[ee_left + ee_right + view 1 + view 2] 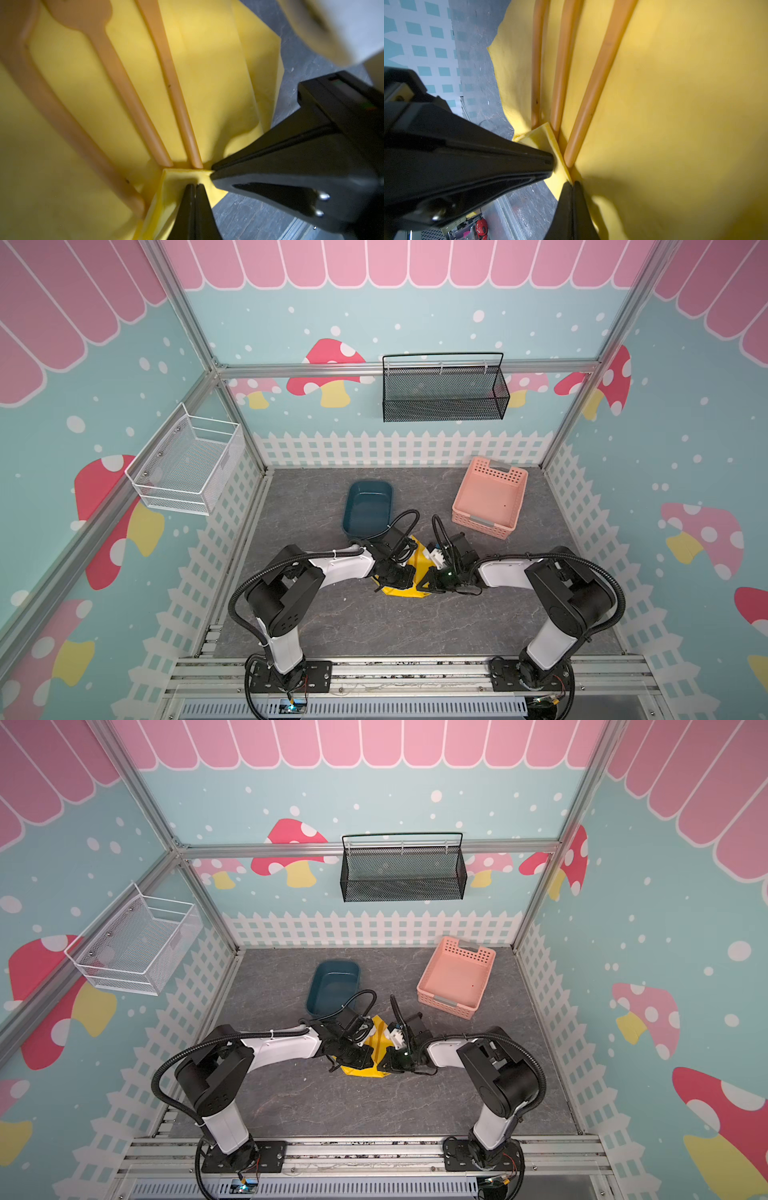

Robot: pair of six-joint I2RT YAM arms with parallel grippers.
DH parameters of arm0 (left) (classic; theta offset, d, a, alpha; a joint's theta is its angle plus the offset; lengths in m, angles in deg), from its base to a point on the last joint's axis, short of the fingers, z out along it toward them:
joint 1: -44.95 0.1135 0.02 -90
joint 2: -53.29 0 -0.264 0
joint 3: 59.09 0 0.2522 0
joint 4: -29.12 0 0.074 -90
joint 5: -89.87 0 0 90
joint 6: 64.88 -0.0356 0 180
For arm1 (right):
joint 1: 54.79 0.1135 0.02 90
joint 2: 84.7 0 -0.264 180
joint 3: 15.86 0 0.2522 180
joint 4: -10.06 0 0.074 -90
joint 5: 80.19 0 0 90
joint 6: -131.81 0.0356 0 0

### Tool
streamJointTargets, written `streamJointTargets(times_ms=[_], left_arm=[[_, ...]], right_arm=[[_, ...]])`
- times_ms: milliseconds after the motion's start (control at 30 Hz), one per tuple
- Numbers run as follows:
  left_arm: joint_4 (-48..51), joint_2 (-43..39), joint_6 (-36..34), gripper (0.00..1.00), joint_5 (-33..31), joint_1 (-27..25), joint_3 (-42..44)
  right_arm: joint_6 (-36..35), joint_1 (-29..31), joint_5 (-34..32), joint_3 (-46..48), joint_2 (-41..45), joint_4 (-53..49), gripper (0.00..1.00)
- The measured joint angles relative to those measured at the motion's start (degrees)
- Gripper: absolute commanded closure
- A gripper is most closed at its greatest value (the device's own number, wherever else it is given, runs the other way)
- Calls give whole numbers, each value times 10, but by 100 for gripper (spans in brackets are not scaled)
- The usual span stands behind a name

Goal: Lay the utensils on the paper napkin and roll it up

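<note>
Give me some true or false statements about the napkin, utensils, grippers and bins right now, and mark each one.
1. The left gripper and right gripper are both shut on the paper napkin's folded edge. True.
2. In a top view, the pink basket stands right of the blue tub. True.
3. The utensils lie in the tub. False: they lie on the napkin.
4. The napkin is fully rolled. False: only its edge is folded over.

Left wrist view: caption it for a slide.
Left fingers and right fingers pinch a fold of the paper napkin beside the utensils.
</note>
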Motion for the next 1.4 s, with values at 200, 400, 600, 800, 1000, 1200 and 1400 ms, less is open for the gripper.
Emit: streamJointTargets(times_ms=[200, 400, 600, 800, 1000, 1200, 1400], left_arm=[[-5, -2, 2, 100, -12, 0, 0], [-10, -4, 5, 100, -21, 0, 2], [-12, -4, 6, 100, -22, 0, 3], [-17, -8, 6, 100, -23, 0, 9], [-17, -21, 7, 100, -35, 0, 20], [-18, -22, 8, 100, -34, 0, 21], [-20, -20, 8, 100, -32, 0, 21]], right_arm=[[-2, 0, -1, 0, 1, -2, 100], [-4, 0, -2, 0, 2, -4, 100], [-7, 0, -3, -1, 2, -6, 99], [-9, 0, -5, -5, 2, -14, 99], [-11, 0, -11, -5, 6, -23, 99], [-11, 0, -12, -7, 7, -28, 96], [-9, 0, -20, -8, 16, -40, 84]])
